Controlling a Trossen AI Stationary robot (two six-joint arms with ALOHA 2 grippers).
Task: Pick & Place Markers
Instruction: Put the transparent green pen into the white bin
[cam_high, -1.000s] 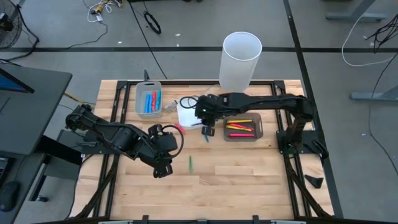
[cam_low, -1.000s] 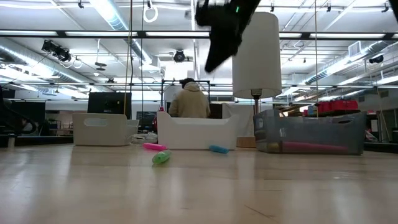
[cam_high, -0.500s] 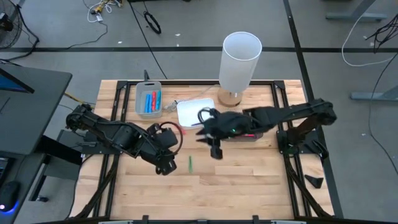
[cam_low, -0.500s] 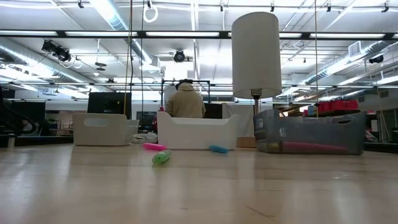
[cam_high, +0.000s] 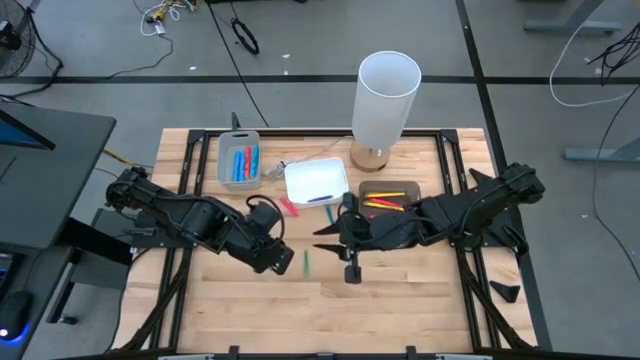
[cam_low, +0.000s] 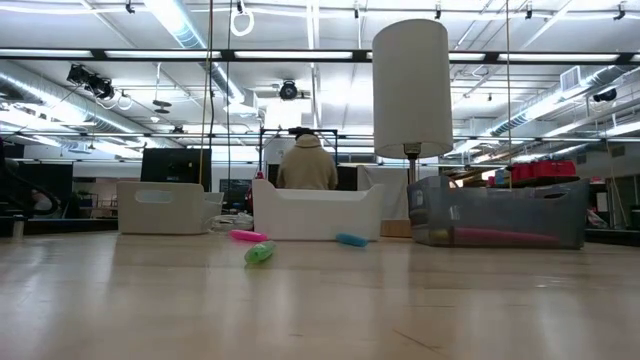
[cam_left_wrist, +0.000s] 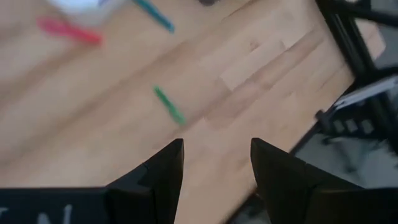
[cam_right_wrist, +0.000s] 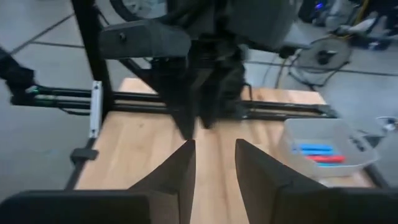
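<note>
Overhead, both arms reach over the table's middle. The left gripper (cam_high: 272, 262) and right gripper (cam_high: 350, 272) flank a green marker (cam_high: 306, 263) lying on the wood; each has parted, empty fingers. A pink marker (cam_high: 288, 207) and blue marker (cam_high: 331, 212) lie near the white tray (cam_high: 316, 182). More markers fill the grey tray (cam_high: 240, 160) and dark tray (cam_high: 391, 199).

no readable text, no labels, no brand marks, no numbers or signs legible on any surface in any of the four views
</note>
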